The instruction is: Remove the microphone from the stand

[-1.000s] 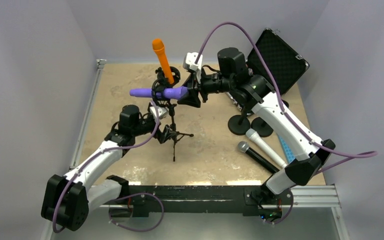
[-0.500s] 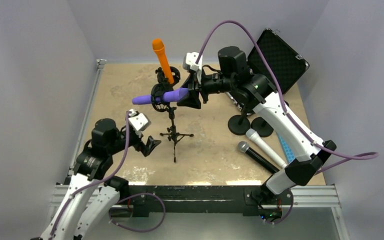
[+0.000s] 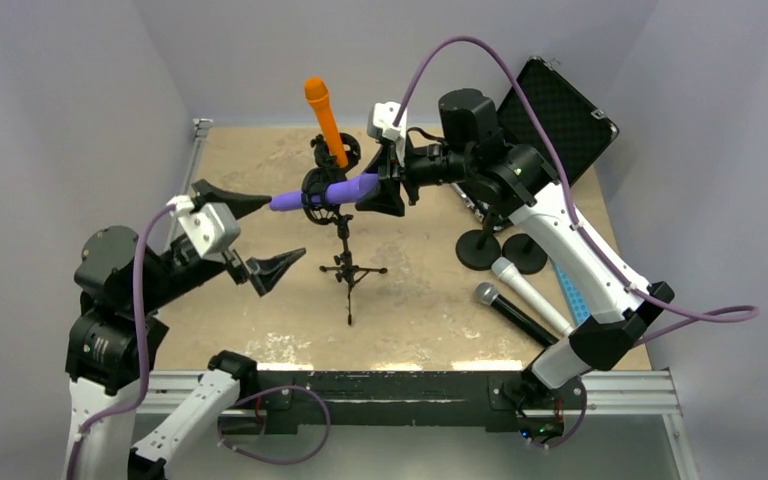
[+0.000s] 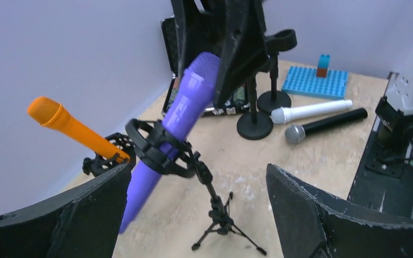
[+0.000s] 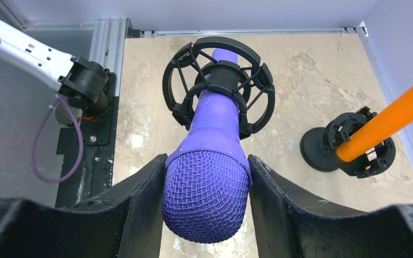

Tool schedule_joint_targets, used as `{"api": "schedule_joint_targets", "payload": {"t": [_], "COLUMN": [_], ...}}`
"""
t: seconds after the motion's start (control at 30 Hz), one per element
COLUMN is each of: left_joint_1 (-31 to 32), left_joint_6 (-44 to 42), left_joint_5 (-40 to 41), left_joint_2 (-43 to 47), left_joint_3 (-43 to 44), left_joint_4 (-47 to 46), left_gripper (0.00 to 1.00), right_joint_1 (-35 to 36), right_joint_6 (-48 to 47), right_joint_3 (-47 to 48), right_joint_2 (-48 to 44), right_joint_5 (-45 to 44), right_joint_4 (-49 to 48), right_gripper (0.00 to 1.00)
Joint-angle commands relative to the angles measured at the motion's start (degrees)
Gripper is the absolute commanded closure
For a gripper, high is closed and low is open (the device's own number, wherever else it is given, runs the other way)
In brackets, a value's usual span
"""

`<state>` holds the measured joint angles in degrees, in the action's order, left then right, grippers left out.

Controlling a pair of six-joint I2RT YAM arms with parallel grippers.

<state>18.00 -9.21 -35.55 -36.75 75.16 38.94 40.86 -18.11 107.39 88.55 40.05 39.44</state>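
Right gripper (image 5: 205,167): jaws half-closed on the mesh head of the purple microphone (image 5: 215,121), one pad on each side, contact clear in the right wrist view. You have the grip.

- From the head, the purple body runs through the black shock mount (image 5: 178,86). The tail pokes out the far side, so the microphone isn't free yet.
- The mount sits on top of the thin tripod stand (image 3: 348,268), feet on the table, mid-workspace.
- Left gripper (image 3: 258,236): jaws spread wide, holding nothing, raised off to the left of the stand and close to the microphone's tail.
- An orange microphone (image 3: 325,118) stands in a second mount just behind. A white microphone (image 3: 532,292) and a black one (image 3: 516,316) lie on the table to the right.

Step in hand, as I read it: grasp made, extraction to come.

The next move calls for a straight pull along the microphone's own axis, head end leading, until the tail clears the ring. Pulling off-axis could drag or tip the light tripod. If it lifts, bring your left gripper in to steady the pole. Keep clear of the orange one behind.
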Motion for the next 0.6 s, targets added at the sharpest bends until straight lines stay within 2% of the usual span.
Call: {"api": "schedule_joint_targets", "payload": {"t": [0.0, 0.13, 0.37, 0.57], "left_joint_1": [-0.3, -0.3, -0.4, -1.5], "left_joint_6": [7.9, 13.8, 11.1, 17.5], "left_joint_5": [1.3, 0.3, 3.4, 7.2], "left_joint_2": [-7.4, -11.8, -16.6, -17.2], "left_joint_3": [4.2, 5.5, 3.6, -0.6], "left_joint_4": [-7.4, -13.8, -16.8, -19.0], "left_gripper": [0.00, 0.06, 0.15, 0.21], "right_joint_1": [0.2, 0.2, 0.1, 0.2], "right_joint_6": [-1.7, -1.9, -3.4, -5.8], "right_joint_3": [2.1, 1.0, 0.2, 0.7], "right_joint_2": [-1.4, -2.6, -4.7, -7.0], "right_joint_5": [0.7, 0.2, 0.2, 0.2], "right_joint_4": [0.0, -0.2, 0.7, 4.9], "right_gripper": [1.00, 1.00, 1.00, 1.00]}}
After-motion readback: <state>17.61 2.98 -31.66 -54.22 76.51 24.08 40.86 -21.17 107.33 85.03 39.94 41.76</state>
